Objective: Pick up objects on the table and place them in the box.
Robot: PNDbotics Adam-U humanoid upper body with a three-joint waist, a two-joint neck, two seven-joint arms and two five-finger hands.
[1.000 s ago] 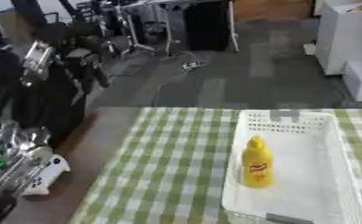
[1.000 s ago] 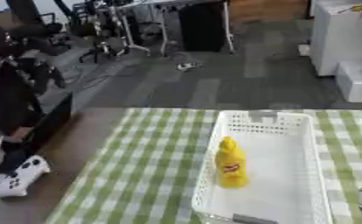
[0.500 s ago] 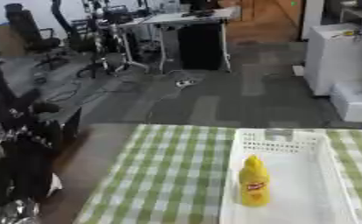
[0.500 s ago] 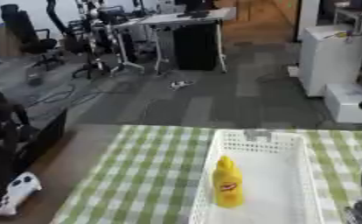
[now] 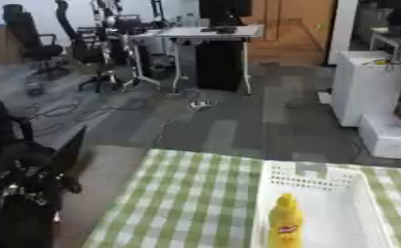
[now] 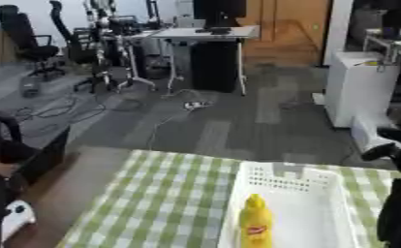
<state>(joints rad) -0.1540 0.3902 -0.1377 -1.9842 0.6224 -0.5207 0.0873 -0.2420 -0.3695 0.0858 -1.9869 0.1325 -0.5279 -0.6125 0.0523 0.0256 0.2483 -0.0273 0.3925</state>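
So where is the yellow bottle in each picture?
Left eye view: yellow bottle at the bottom, right of middle, inside the white basket.
Right eye view: the bottle sits at the bottom, nearer the middle.
Shared landmark: the basket's far rim, just behind the bottle.

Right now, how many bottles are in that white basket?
1: a yellow plastic squeeze bottle lying in the white slotted plastic basket. The basket's near end is out of view, so more could be hidden.
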